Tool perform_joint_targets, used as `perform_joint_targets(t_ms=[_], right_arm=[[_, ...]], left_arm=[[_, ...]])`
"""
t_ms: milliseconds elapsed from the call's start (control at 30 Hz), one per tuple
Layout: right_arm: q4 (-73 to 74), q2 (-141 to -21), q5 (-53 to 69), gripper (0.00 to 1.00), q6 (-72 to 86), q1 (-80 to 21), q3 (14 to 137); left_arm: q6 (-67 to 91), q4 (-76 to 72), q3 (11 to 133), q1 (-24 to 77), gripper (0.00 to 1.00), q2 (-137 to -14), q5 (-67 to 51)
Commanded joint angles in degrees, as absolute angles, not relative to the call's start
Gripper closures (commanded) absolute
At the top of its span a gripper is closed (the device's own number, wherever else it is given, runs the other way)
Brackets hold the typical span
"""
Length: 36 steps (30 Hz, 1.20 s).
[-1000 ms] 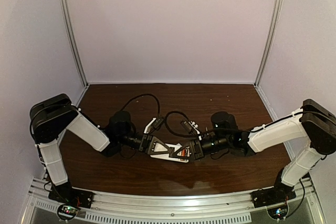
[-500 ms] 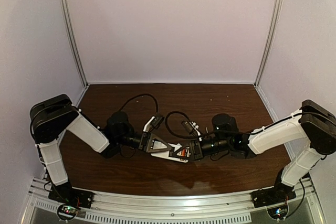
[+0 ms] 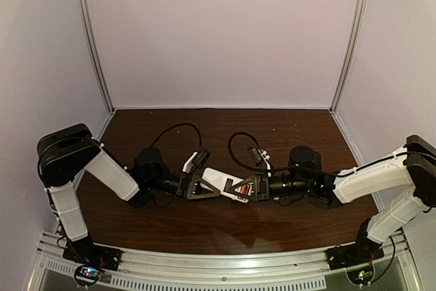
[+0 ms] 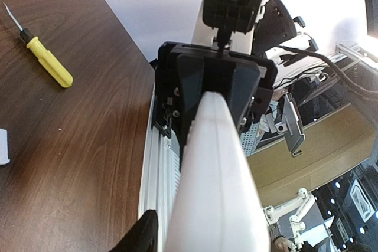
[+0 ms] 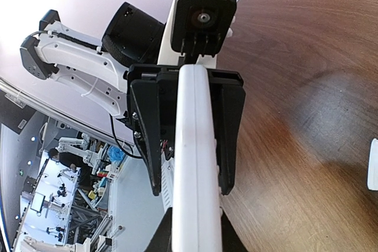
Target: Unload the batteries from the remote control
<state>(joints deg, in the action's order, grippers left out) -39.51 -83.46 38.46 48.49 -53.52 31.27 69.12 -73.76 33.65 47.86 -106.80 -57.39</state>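
We are holding the remote control (image 3: 221, 179) up off the table (image 3: 272, 134), with our right arm. The left gripper (image 3: 203, 187) is open at one end and the right gripper (image 3: 251, 187) is clamping the other, its jaws closing narrowly on the slim white body. We are holding it this way, we judge, so that one side can steady the bar while the other works at the battery bay.

In both wrist views the remote is showing as a smooth, glossy plastic bar with rounded edges and a fine seam along its length, running straight into the opposite gripper's black, angular frame. From above, a small orange fleck is showing on the remote near the right jaws. It is possibly the orange battery (image 3: 239, 188) sitting in its bay, though the view is too small for us to be sure. The dark battery is not showing anywhere.

The yellow-handled screwdriver (image 4: 50, 63) and the flat white cover piece (image 5: 372, 164) are lying on the dark, wood-grained table.
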Motion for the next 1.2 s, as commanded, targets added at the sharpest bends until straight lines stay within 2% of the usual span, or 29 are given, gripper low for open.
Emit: perform_joint_targets(t_ms=[0, 500, 800, 1167], right_arm=[[-45.3, -83.5, 36.1, 1.0, 51.5, -54.1, 30.1], [-47.5, -88.3, 33.8, 1.0, 54.1, -57.0, 31.9], [-54.0, -93.4, 35.7, 1.0, 57.3, -58.0, 33.3], [-53.5, -94.9, 35.2, 1.0, 57.1, -58.4, 34.0]], left_arm=[[70.8, -83.5, 32.5, 48.1, 0.55, -105.2, -56.9], [75.8, -92.9, 28.4, 45.5, 0.61, -105.3, -53.6], [76.6, -94.7, 27.7, 45.2, 0.62, -105.2, -52.9], [76.7, -95.0, 27.2, 44.6, 0.81, -105.2, -52.6]])
